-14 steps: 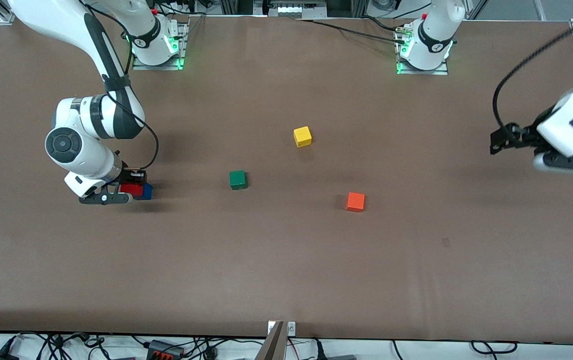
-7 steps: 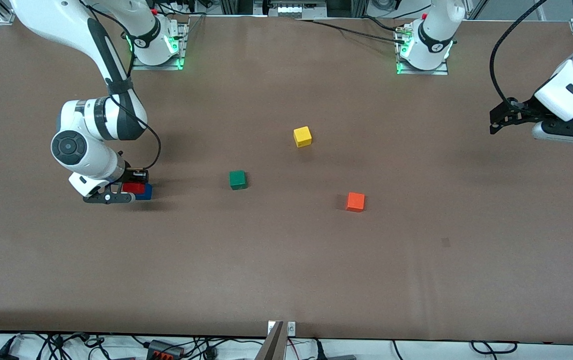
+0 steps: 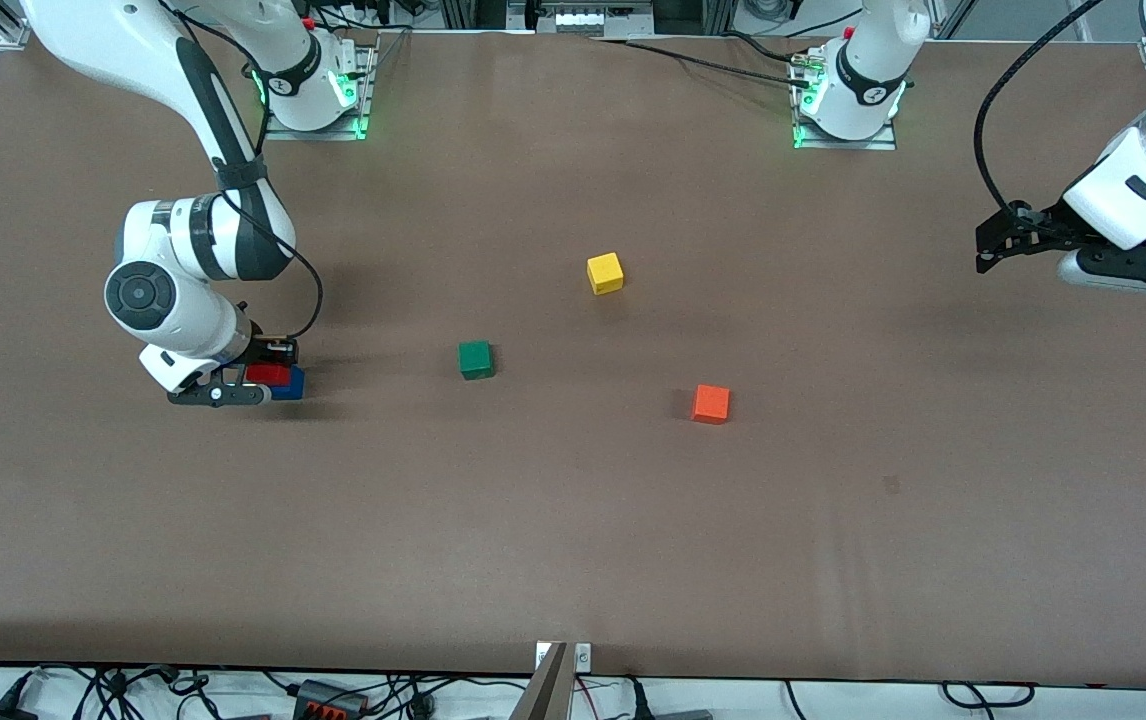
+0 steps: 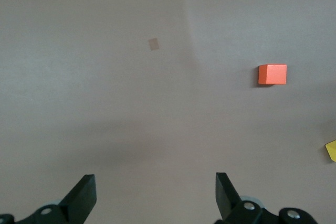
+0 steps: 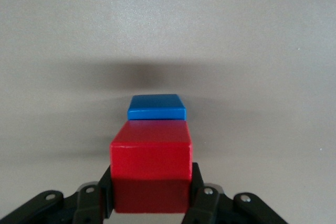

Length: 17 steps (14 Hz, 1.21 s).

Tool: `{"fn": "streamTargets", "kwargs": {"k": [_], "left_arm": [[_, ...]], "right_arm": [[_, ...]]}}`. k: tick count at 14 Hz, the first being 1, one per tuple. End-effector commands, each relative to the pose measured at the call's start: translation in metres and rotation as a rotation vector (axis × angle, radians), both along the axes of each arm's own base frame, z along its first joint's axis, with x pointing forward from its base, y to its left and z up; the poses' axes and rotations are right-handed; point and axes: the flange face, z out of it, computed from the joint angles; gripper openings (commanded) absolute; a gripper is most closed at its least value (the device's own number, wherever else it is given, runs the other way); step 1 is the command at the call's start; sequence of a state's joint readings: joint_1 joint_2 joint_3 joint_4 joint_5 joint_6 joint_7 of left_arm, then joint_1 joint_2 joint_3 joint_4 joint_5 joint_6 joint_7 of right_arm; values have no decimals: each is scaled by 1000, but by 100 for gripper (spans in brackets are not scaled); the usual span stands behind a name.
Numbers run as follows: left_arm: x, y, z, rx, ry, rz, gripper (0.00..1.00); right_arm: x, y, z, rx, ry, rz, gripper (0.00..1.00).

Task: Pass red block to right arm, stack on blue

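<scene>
My right gripper [image 3: 270, 373] is shut on the red block [image 3: 265, 375], low at the right arm's end of the table. The blue block [image 3: 291, 384] lies on the table directly under it, and only its edge shows past the red one. In the right wrist view the red block [image 5: 151, 163] sits between the fingers [image 5: 198, 184], with the blue block's top [image 5: 156, 107] showing just past it. I cannot tell whether the two blocks touch. My left gripper [image 3: 983, 250] is open and empty, up over the left arm's end of the table; it shows open in the left wrist view [image 4: 155, 192].
A green cube [image 3: 475, 359], a yellow cube [image 3: 605, 272] and an orange cube [image 3: 710, 403] lie apart in the middle of the table. The left wrist view shows the orange cube [image 4: 272, 74] and a corner of the yellow one [image 4: 331, 150].
My left arm has drawn back at its end of the table. My right gripper has shifted slightly with the red block over the blue one.
</scene>
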<state>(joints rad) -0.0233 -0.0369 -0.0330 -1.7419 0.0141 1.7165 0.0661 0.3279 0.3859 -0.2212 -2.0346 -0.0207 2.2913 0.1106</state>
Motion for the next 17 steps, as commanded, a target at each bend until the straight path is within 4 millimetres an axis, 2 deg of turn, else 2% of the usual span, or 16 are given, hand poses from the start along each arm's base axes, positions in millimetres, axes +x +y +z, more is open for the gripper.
{"fn": "streamTargets", "kwargs": {"k": [1, 2, 3, 4, 7, 9, 13, 15, 17], "left_arm": [[4, -1, 5, -9, 11, -16, 100], [5, 0, 8, -11, 8, -14, 100], [7, 0, 6, -11, 18, -14, 100], [8, 0, 6, -11, 29, -14, 100], [9, 1, 6, -11, 32, -15, 100], [9, 1, 6, -12, 34, -15, 100], [6, 1, 5, -10, 49, -18, 100], [4, 0, 4, -10, 72, -18, 100], [4, 1, 4, -10, 72, -15, 100]], "right_arm": [[-3, -1, -2, -5, -6, -9, 14], [-3, -1, -2, -4, -5, -15, 48], [-4, -1, -2, -6, -2, -29, 93], [-4, 0, 3, -5, -3, -30, 100], [-2, 3, 17, -5, 11, -30, 100], [0, 2, 38, 2, 3, -35, 100], [17, -1, 103, 13, -39, -18, 100], [28, 1, 146, 21, -60, 13, 100], [40, -12, 195, 24, -65, -10, 100]]}}
